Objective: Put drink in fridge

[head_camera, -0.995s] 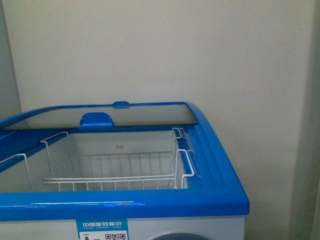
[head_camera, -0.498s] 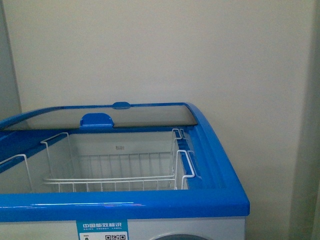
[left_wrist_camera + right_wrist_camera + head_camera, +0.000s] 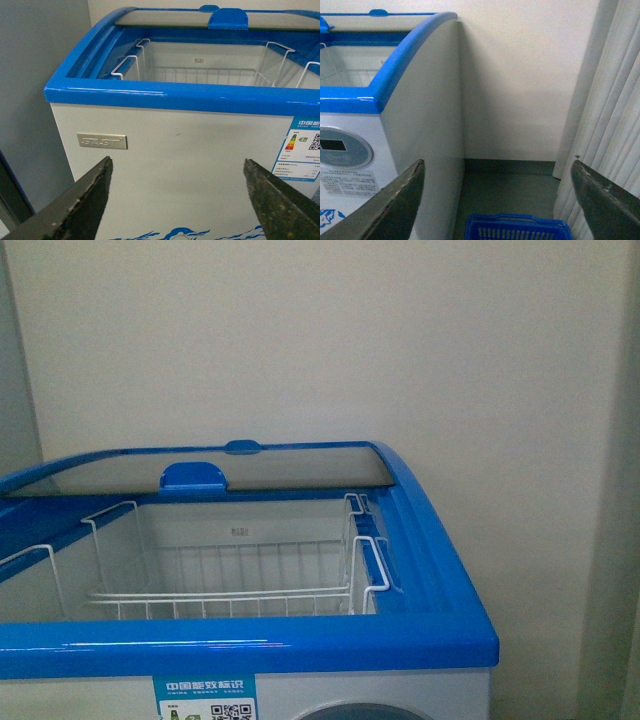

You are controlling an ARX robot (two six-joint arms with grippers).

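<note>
The fridge [image 3: 250, 645] is a white chest with a blue rim, right in front of me. Its curved glass lid [image 3: 200, 472] is slid back, leaving the near half uncovered. White wire baskets [image 3: 230, 580] hang inside and look empty. The drink is out of view in every frame. My left gripper [image 3: 176, 161] is open with nothing between its fingers, facing the fridge [image 3: 175, 95] front below the rim. My right gripper [image 3: 497, 163] is also open and empty, beside the fridge [image 3: 420, 130] right side wall, over the floor.
A blue basket [image 3: 515, 227] stands on the dark floor beneath the right gripper. Pale curtains [image 3: 610, 110] hang at the right, and a cream wall [image 3: 320, 340] runs behind the fridge. A grey oval control panel [image 3: 340, 147] sits on the fridge front. A grey surface [image 3: 30, 100] flanks its left side.
The fridge sits very slightly higher in the front view than a second ago. Nothing else has visibly changed.
</note>
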